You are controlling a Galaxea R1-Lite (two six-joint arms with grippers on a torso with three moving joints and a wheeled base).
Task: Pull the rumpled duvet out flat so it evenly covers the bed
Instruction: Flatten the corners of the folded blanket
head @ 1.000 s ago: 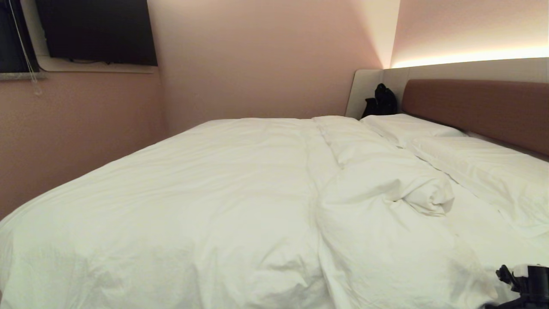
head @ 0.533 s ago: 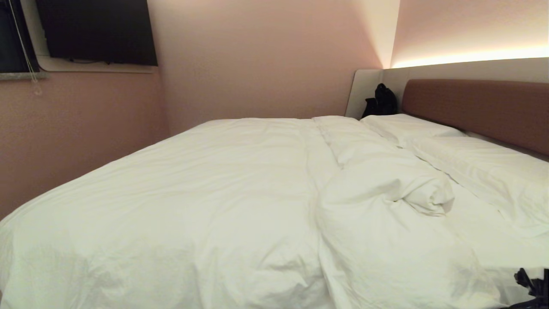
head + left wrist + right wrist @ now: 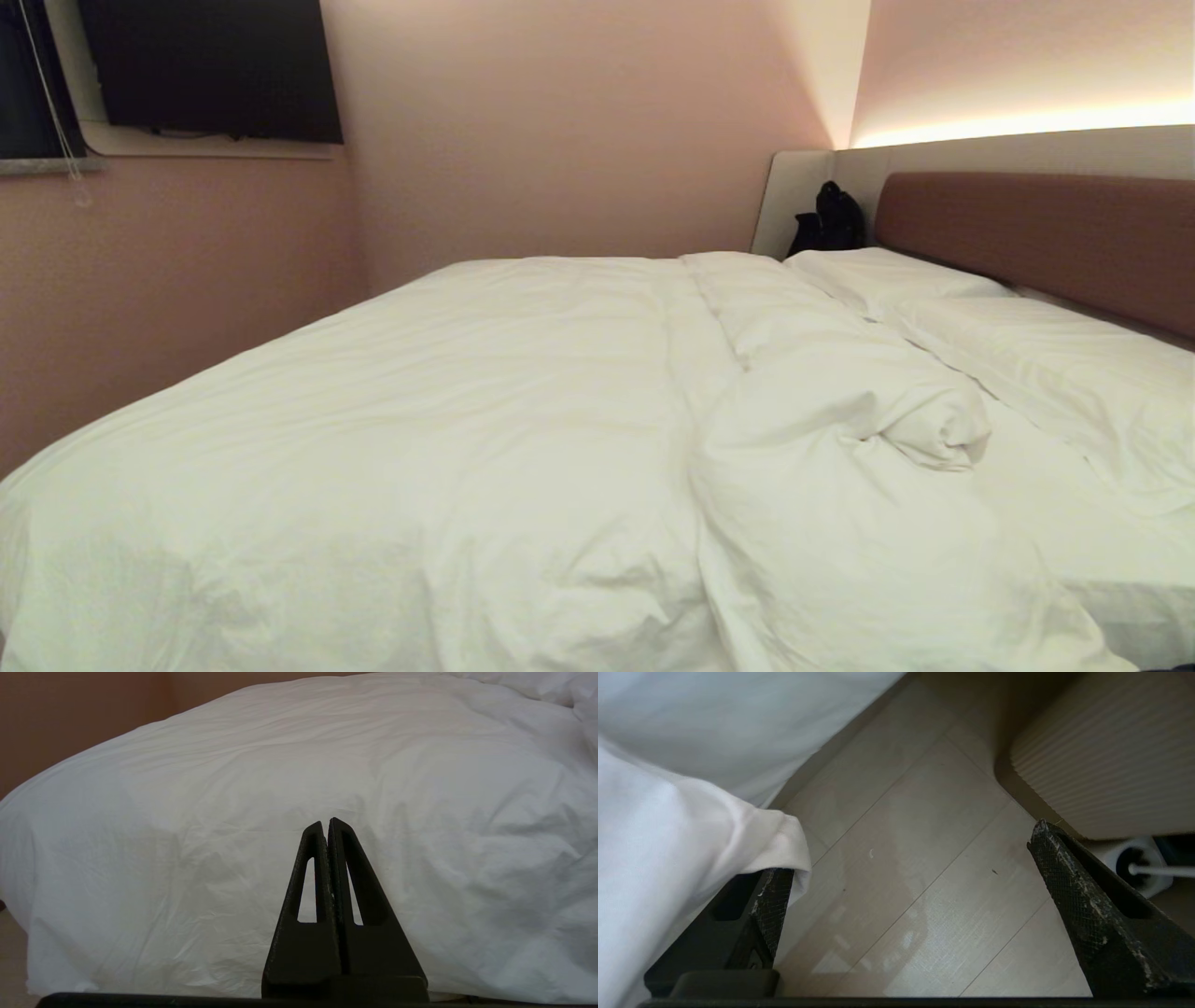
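Looking down first, we've got our right claw spread wide over the floor beside the bed, gripping nothing, with a duvet corner draped on one finger. Our left claw sits pinched shut and empty, facing the duvet's hanging side. Further up, the duvet covers most of the bed, bunched into a lump near the pillows by the headboard.

No readable text, label or number anywhere

bare floor lies between duvet and ribbed cabinet.
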